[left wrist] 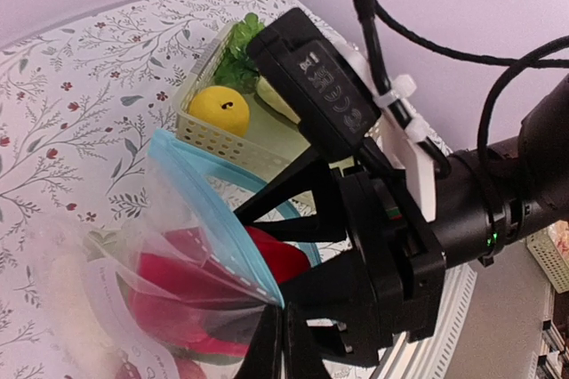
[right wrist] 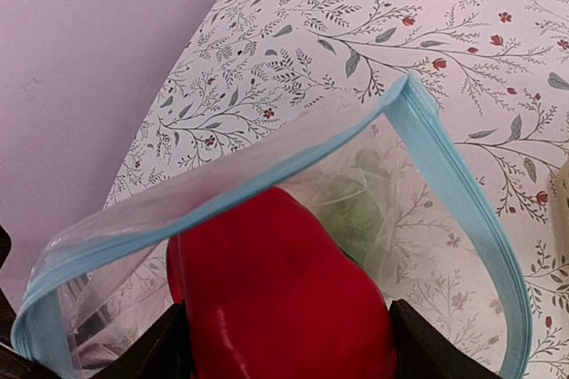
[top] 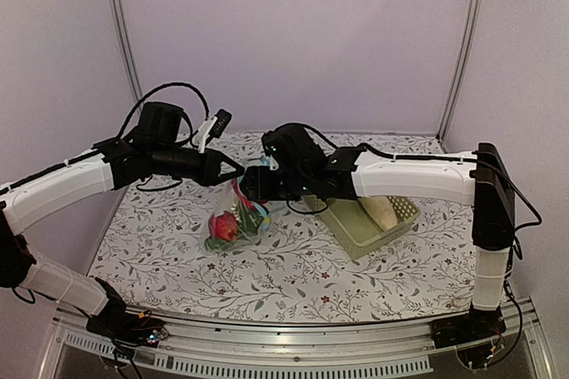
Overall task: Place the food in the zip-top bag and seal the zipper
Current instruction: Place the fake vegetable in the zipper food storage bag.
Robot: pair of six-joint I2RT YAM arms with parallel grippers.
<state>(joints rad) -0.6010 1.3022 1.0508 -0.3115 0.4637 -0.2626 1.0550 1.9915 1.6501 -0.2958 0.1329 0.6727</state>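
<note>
- White shell and black joints at the far left of the top view: left arm, stretched toward the middle of the frame.
- At its tip, left claw, pressed together and pinching the upper edge of the zip-top bag, holding that edge up above the table.
- Just below, left of centre, the see-through bag hanging slack, its lower end down at the floral cloth.
- Low inside it, a second red piece and a green leafy piece.
- Seen from the right wrist, mouth standing open: light-blue zipper bent into a wide loop from lower left to lower right of the frame, not sealed.
- At centre of the top view, right claw at that mouth, fingers set wide and clamped on either side of a red piece, whose upper end sits within the loop.
- Right of centre, pale green basket on the table, near the bag but apart from it, with the long white radish lying inside.
- In the left wrist view, upper middle: yellow apple and leafy greens, also in the basket.
- Far right: right arm, folded up from its base and reaching left.
</note>
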